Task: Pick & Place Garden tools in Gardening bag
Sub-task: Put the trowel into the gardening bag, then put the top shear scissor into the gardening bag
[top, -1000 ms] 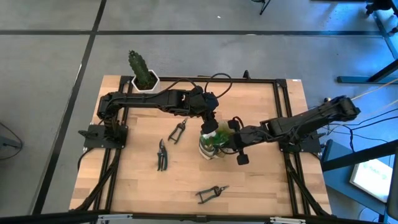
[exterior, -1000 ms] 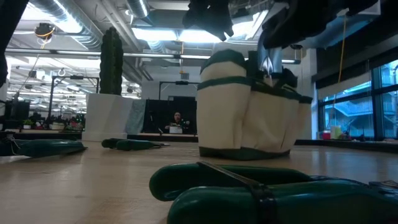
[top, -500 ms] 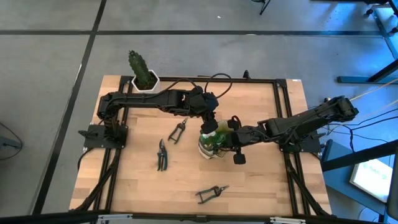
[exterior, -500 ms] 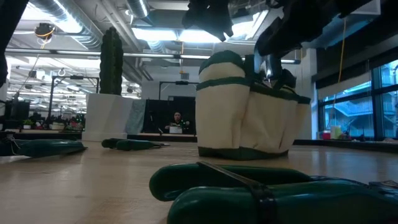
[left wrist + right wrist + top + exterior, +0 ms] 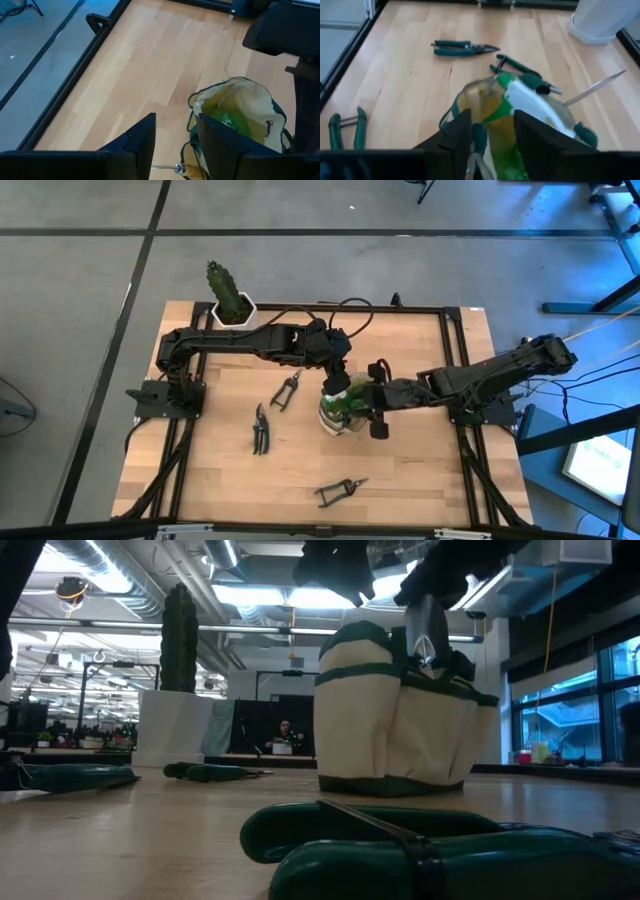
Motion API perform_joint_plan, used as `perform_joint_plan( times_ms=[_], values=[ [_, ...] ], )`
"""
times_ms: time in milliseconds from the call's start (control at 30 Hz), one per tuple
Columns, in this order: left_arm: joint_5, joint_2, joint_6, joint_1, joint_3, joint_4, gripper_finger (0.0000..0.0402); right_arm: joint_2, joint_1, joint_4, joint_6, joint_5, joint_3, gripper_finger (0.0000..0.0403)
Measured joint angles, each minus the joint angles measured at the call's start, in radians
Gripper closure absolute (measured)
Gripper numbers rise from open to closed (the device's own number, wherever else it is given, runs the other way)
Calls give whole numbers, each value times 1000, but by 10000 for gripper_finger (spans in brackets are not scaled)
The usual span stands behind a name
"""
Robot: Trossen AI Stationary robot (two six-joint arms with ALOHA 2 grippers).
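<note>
The gardening bag [image 5: 335,417], tan with green trim, stands upright on its base mid-table. A green-and-white spray bottle [image 5: 527,100] lies in its mouth, and a silver blade [image 5: 595,86] sticks out over the rim. My left gripper [image 5: 336,383] hangs open just above the bag's far rim, its fingers [image 5: 142,137] apart with table and the bag's edge showing between them. My right gripper [image 5: 362,402] is open over the bag's right side. A green handle [image 5: 479,136] stands in the bag between its fingers; I cannot tell if a finger touches it. Three green-handled shears lie flat on the table.
Shears lie left of the bag [image 5: 287,388], farther left [image 5: 261,428] and near the front edge [image 5: 340,492]. A cactus in a white pot [image 5: 230,298] stands at the far left corner. Bare wood lies right of the bag.
My right gripper has risen slightly and rolled, shifting a little toward the bag. The bag and the silver blade in it stay where they were.
</note>
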Motion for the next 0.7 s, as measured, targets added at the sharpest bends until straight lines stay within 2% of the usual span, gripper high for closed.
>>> perform_joint_plan(
  times_ms=[167,267,500,700],
  values=[
    [0,0,0,0,0,0,261,0,0,-31,12,18,68,217],
    [1,0,0,0,0,0,261,0,0,-106,26,21,148,203],
    [92,-16,24,7,-1,-11,279,-1,0,-457,90,21,389,201],
    [139,-64,24,9,-1,-60,317,-2,3,-729,264,24,517,215]
  ],
)
